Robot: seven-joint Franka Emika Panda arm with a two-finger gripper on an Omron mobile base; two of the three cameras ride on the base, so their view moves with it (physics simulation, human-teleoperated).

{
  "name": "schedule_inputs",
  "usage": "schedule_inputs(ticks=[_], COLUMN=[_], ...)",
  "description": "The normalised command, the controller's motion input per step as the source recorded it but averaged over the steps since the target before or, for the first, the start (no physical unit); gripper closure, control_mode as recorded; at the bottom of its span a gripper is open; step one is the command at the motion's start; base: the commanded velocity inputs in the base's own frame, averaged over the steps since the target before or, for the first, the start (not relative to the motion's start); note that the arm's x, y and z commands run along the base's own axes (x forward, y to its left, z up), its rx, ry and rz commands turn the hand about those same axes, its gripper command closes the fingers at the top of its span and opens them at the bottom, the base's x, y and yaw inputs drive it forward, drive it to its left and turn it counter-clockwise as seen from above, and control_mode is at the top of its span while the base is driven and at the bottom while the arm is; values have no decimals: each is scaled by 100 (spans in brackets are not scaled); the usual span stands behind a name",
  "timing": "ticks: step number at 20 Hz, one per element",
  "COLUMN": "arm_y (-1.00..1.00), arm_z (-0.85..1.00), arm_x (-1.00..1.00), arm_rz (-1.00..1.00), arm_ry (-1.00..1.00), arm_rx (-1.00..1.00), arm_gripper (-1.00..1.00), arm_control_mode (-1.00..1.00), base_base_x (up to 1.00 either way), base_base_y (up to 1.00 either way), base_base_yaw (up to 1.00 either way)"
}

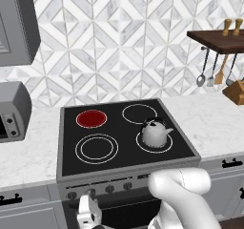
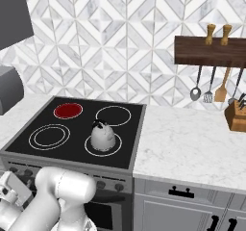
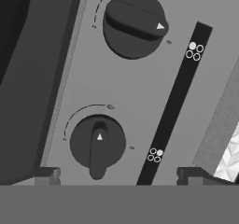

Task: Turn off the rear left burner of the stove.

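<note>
A wall of white and grey diamond tile [image 1: 119, 51] backs a white marble countertop [image 2: 192, 143]. Set into it is the stove [image 1: 124, 128]: one black glass top with four round zones. The rear left burner [image 1: 91, 119] glows solid red, at the far left corner. One grey kettle [image 1: 155, 132] sits on the front right zone. Small knobs [image 1: 100, 191] line the stove's front. Below them, the gripper [image 1: 89, 217] has its fingers [image 3: 46, 175] spread wide, grasping nothing, facing two knobs close up.

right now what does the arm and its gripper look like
The arm is glossy white with thick rounded links. The gripper is light grey and white with dark detailing; its two small dark, blocky fingertips show in the hand view. No cables or markings visible.
</note>
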Motion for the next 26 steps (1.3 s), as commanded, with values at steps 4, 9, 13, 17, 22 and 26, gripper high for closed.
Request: schedule_inputs(ticks=[4,9,13,17,22,26], arm_y=[0,7,36,7,20,16], arm_z=[-14,-15,-17,0,-33,-16], arm_x=[21,17,0,6,0,4], arm_rz=[0,0,0,0,0,0], arm_ry=[-2,-4,-5,-1,0,0], arm_rx=[0,0,0,0,0,0], arm_gripper=[-100,-100,-100,-100,-100,-100], arm_control_mode=[-100,-100,-100,-100,-100,-100], base_base_x=[0,0,0,0,0,0], base_base_y=[0,0,0,0,0,0], base_base_yaw=[0,0,0,0,0,0])
